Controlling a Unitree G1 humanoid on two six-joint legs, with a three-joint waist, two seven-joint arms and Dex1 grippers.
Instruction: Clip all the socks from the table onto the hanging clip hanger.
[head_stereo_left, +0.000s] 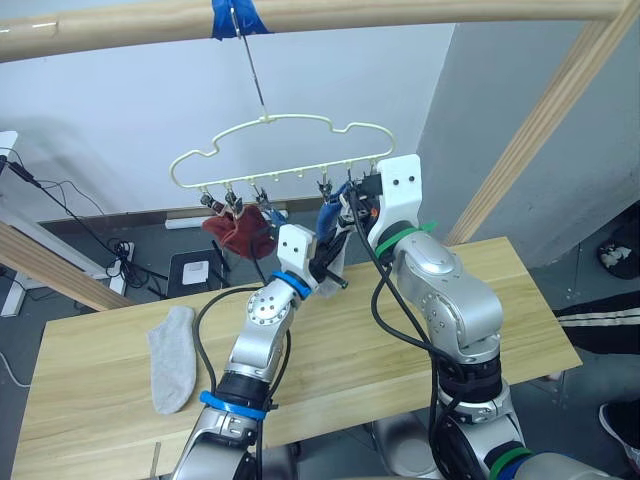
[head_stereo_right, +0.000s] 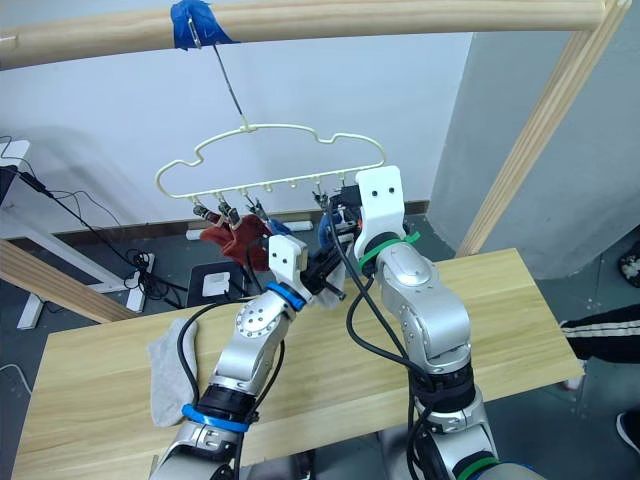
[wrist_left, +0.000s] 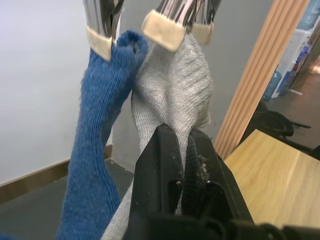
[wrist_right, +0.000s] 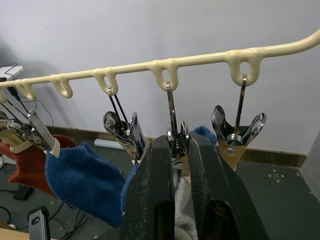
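The pale yellow clip hanger (head_stereo_left: 270, 135) hangs from a wooden pole. Red socks (head_stereo_left: 240, 232) are clipped at its left end, with a blue sock (wrist_left: 100, 140) further along. Beside the blue one, a light grey sock (wrist_left: 170, 90) hangs in a metal clip (wrist_right: 172, 131). My left gripper (wrist_left: 186, 142) is shut on this grey sock below the clip. My right gripper (wrist_right: 176, 145) is shut on the clip itself, pinching its handles. Another grey sock (head_stereo_left: 173, 357) lies flat on the left part of the table (head_stereo_left: 400, 340).
The round pole frame (head_stereo_left: 400, 12) crosses overhead, and a slanted pole (head_stereo_left: 540, 125) stands at the right. An empty clip (wrist_right: 237, 132) hangs next to the pinched one. Cables and a power strip (head_stereo_left: 120, 250) lie on the floor behind the table.
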